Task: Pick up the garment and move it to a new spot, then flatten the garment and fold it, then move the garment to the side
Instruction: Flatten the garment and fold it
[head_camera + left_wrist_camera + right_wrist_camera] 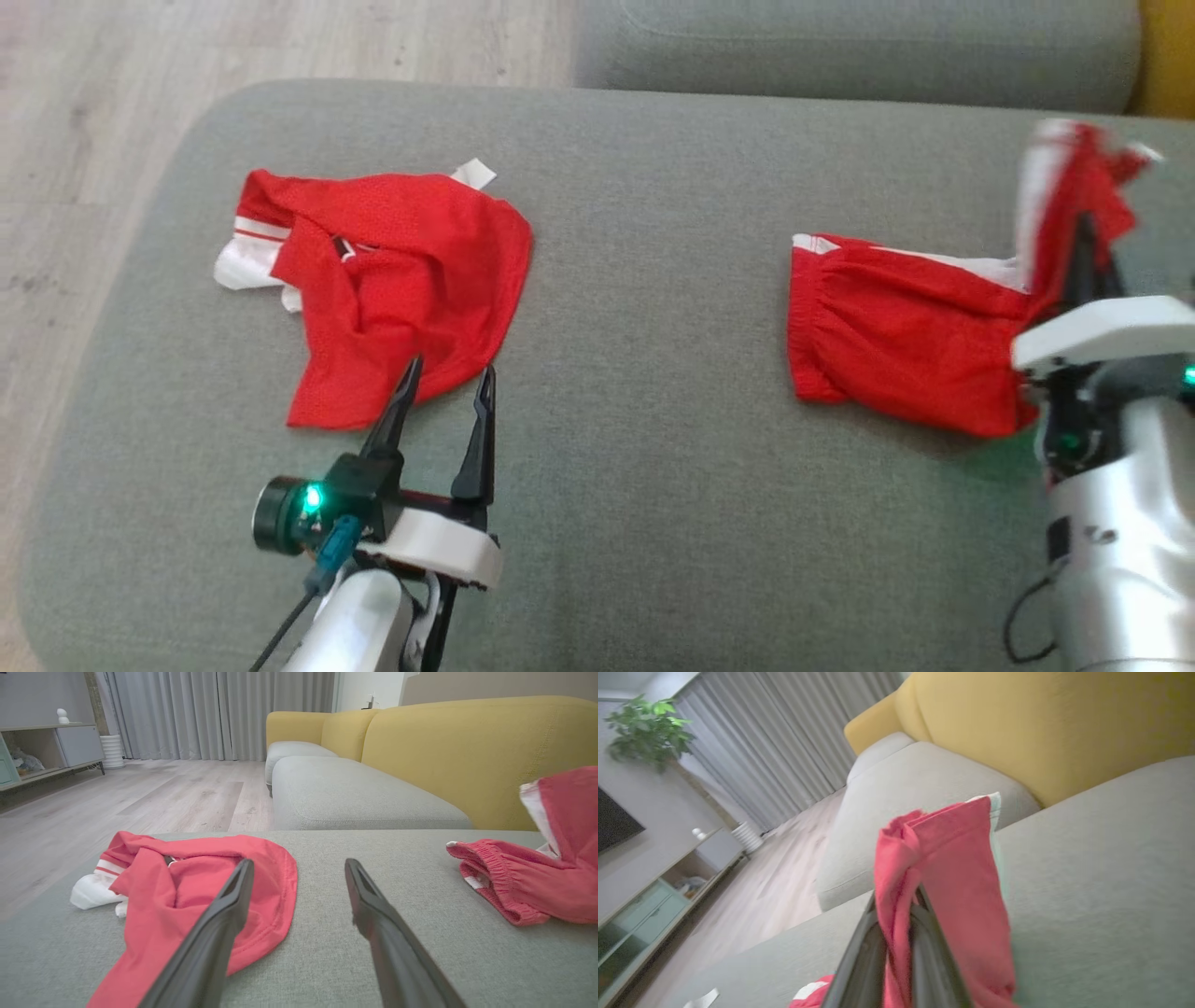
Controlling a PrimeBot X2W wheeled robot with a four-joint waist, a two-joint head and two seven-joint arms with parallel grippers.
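Note:
A red garment (pixel 896 327) with an elastic waistband and white trim lies at the right of the grey cushion (pixel 653 485). My right gripper (pixel 1083 245) is shut on its right end and holds that end lifted, blurred, above the cushion. In the right wrist view the red cloth (pixel 952 868) bunches between the closed fingers of the right gripper (pixel 916 896). My left gripper (pixel 450 371) stands open at the near edge of a second crumpled red and white garment (pixel 401 271), its left fingertip over the hem. In the left wrist view the left gripper (pixel 299 864) is open, with that garment (pixel 187 882) at the left and the held garment (pixel 528 882) at the right.
Bare grey cushion lies between the two garments. Wooden floor (pixel 75 140) runs along the cushion's left edge. Another grey seat (pixel 840 37) sits beyond, with a yellow sofa back (pixel 467 751) behind. A low cabinet (pixel 51 751) and curtains stand far off.

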